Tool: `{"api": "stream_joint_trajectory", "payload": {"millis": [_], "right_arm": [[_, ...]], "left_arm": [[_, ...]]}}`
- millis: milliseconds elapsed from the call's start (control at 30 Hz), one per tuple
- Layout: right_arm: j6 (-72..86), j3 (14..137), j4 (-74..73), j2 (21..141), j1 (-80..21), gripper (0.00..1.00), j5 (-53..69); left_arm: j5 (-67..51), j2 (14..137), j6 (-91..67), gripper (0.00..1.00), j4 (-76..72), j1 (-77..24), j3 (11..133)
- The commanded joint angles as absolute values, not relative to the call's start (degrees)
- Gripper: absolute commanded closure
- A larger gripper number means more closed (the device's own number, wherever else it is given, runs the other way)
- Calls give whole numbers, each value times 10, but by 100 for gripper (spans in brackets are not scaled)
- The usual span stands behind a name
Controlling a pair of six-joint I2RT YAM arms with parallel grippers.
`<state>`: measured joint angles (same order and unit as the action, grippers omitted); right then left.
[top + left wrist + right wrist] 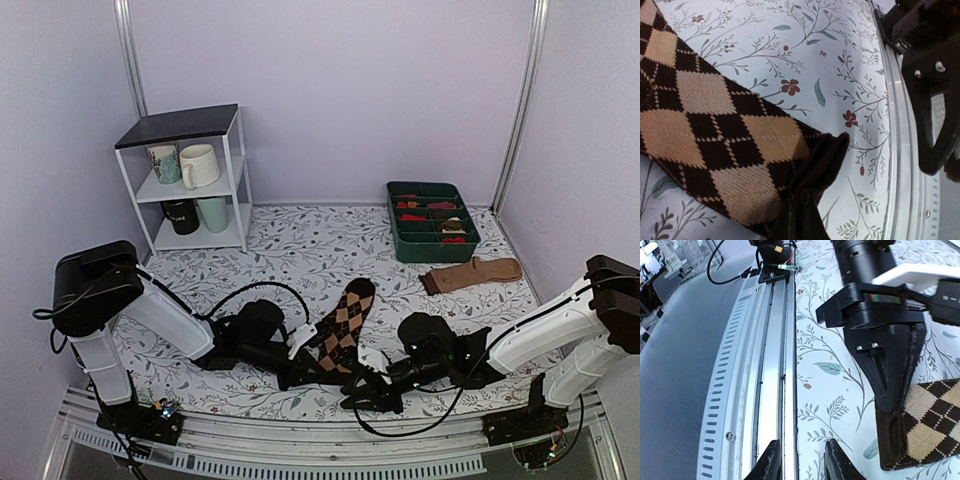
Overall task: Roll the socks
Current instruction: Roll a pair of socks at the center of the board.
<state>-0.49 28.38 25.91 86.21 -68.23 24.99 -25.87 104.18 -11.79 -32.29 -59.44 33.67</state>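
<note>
One of the socks, dark brown with tan argyle diamonds, lies flat on the flowered table cover. Its dark cuff end points toward the near edge. My left gripper is shut on that cuff, and the left wrist view shows the sock with its brown cuff bunched into folds at the grip. In the right wrist view the left gripper pinches the cuff of the sock. My right gripper stands open just beside it, over the table's near edge, with nothing between its fingers.
A plain tan sock lies at the right. Behind it a green tray holds small red bundles. A white shelf with mugs stands at the back left. A metal rail runs along the near edge.
</note>
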Motion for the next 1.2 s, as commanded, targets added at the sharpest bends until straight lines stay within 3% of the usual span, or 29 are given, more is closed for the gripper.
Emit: {"api": "stream_joint_trajectory", "payload": {"millis": [0, 533, 1167], "right_arm": [[-70, 308, 221, 896, -693, 72, 212], [-132, 342, 194, 957, -693, 73, 103], [-133, 334, 234, 927, -665, 73, 114]], "left_arm": [[-268, 1067, -121, 100, -267, -591, 330], [-284, 1075, -114, 100, -269, -589, 326], [-296, 1082, -113, 100, -272, -586, 327]]}}
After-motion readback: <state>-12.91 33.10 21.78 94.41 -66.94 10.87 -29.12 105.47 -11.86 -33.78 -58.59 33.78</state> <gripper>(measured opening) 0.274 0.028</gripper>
